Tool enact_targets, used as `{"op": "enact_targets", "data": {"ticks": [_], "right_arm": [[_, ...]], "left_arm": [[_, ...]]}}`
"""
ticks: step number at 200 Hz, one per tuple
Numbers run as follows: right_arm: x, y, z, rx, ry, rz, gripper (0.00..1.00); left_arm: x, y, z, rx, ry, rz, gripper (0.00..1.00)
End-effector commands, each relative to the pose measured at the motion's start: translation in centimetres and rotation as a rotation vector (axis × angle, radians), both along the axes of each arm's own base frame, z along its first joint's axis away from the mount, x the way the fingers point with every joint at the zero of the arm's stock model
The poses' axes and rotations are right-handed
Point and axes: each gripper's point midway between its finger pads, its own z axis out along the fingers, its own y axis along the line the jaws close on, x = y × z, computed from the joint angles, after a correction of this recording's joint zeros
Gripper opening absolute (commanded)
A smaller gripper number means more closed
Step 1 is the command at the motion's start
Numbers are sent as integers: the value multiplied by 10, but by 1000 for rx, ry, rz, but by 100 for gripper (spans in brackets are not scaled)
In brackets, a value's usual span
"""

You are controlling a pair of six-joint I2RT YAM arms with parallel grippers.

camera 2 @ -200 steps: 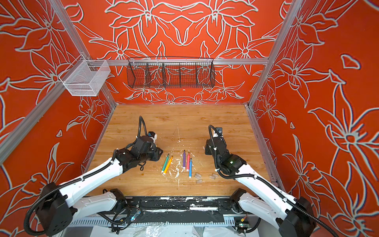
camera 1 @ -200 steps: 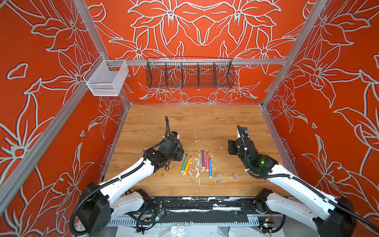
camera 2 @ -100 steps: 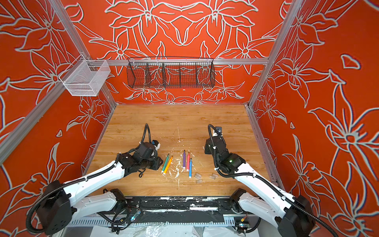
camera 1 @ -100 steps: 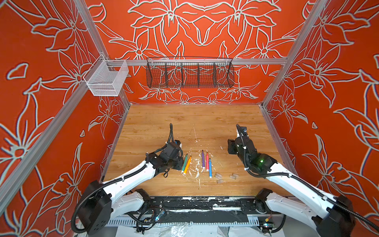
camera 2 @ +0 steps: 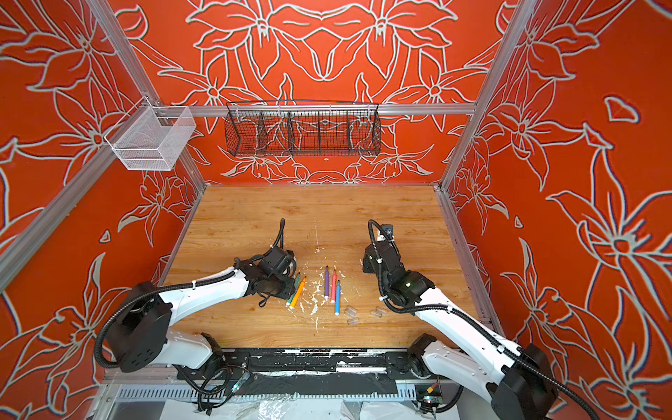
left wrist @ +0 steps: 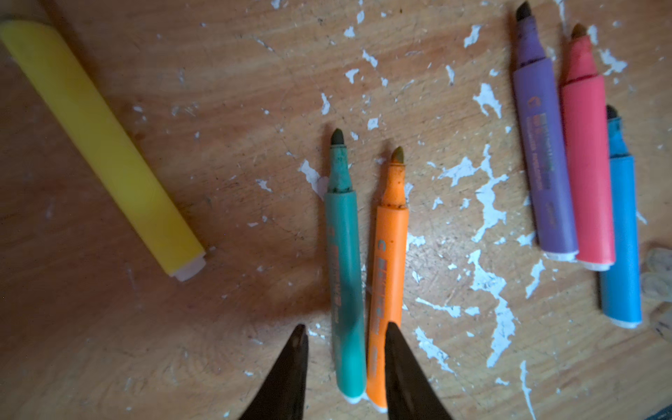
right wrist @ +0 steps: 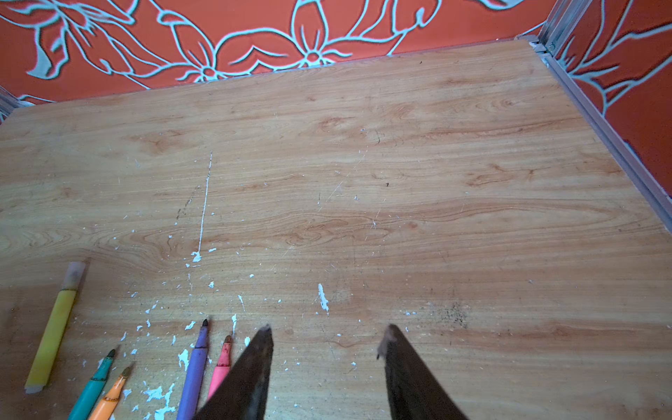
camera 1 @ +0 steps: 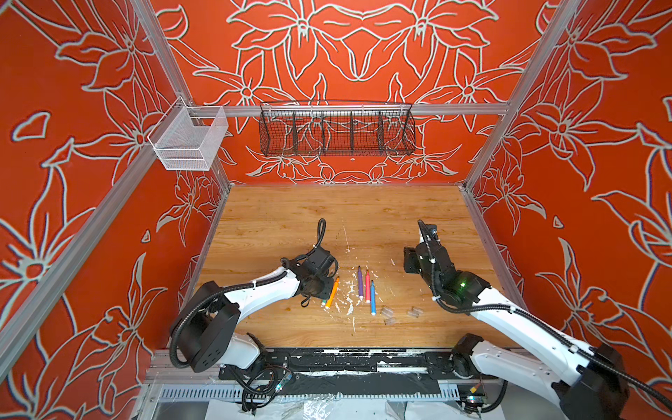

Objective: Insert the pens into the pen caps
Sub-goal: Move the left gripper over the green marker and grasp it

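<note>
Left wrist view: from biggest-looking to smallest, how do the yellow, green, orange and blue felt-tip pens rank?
1. yellow felt-tip pen: thickest, longest, though cut by the frame edge.
2. green felt-tip pen and orange felt-tip pen: alike, so tied.
3. blue felt-tip pen: shortest, perhaps only farther away.

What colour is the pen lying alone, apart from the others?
Yellow felt-tip pen, best in left wrist view.

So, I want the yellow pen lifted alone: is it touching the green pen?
Apart. The left wrist view shows a wide strip of bare table between the yellow pen and the green pen.
</note>
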Motion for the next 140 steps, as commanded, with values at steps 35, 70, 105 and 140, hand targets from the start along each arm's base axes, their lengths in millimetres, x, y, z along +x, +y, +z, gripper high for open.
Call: {"op": "enact_targets", "data": {"ticks": [35,70,105,140], "right_arm": [[1,-1,10,24,-4,-12,51],[1,-1,10,29,0,-9,51],[0,-1,11,34,-2,-7,51],[0,-2,12,39,-5,-10,51]], "left_arm": [[-4,5,-24,136,96,4,33],[-2,7,-36,196,139,12,23],[-2,8,-39,213,148,13,16],[-1,9,-38,214,136,25,7]]}}
